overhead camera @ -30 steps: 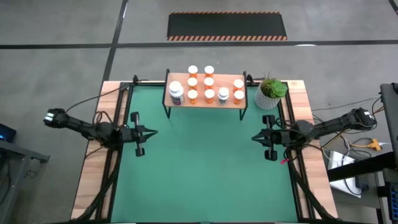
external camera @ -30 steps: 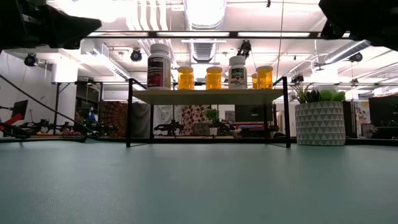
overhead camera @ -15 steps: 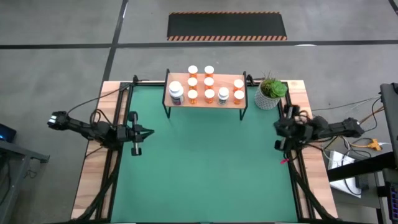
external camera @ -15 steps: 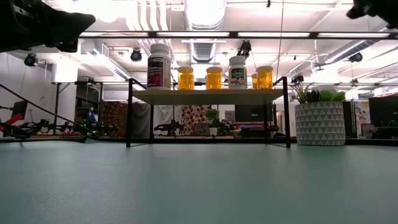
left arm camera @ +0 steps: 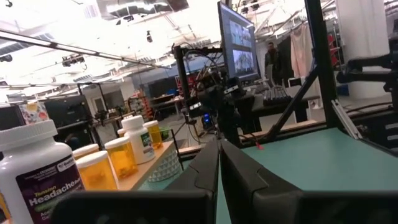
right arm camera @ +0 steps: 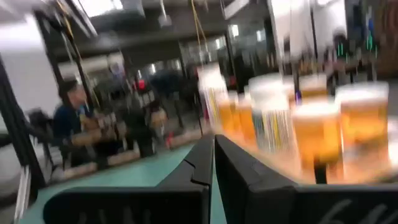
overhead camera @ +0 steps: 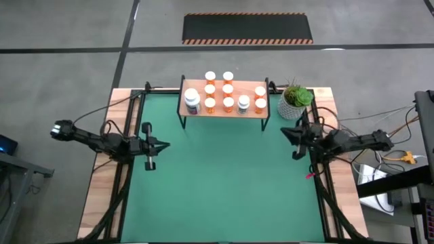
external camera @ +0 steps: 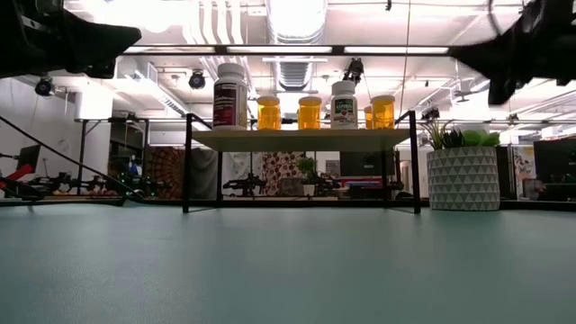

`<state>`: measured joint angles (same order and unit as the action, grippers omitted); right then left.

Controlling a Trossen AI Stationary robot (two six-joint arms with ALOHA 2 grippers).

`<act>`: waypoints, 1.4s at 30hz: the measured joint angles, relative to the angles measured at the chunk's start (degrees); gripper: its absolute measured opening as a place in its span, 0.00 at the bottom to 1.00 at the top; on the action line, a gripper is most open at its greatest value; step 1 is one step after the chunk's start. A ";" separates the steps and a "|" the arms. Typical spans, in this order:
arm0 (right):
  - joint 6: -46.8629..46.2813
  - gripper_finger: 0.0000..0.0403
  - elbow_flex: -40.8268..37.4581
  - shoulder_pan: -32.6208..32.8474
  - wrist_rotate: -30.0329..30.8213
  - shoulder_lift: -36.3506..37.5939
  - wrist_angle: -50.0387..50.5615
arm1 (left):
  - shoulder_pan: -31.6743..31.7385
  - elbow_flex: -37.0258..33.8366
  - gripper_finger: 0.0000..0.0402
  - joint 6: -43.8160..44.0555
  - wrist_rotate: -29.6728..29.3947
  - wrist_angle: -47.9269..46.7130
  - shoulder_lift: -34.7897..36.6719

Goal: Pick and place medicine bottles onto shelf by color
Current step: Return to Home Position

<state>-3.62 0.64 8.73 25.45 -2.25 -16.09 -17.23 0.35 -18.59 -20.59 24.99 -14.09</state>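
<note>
Potted plant (overhead camera: 296, 99) beside green mat's (overhead camera: 224, 183) far right corner.

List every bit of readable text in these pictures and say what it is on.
"Headache": on the dark label of the large bottle, left wrist view; the smaller print around it is too small to read.
White bottle with a green label: print too small to read.
Low view: the bottle labels are too small to read.
Right wrist view: the bottle labels are blurred, so nothing is readable.

Your dark left gripper (overhead camera: 163, 144) hangs mid-left, fingers pressed together; your dark right gripper (overhead camera: 290, 134) hangs mid-right, likewise closed.
</note>
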 joint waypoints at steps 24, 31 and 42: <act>20.56 0.02 0.00 -3.10 -5.59 2.24 13.26 | 0.00 -0.10 0.00 -0.08 -0.06 0.00 -5.19; 13.37 0.02 0.00 -7.84 -6.40 2.24 13.46 | 0.02 -0.10 0.00 -0.07 -0.05 0.00 -7.05; 23.01 0.02 -0.02 -16.88 -24.32 2.24 15.61 | 0.00 -0.10 0.00 -0.04 -0.03 0.00 -9.71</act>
<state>19.39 0.62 -8.15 1.13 -0.01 -0.48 -17.23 0.25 -18.63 -20.62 24.99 -23.81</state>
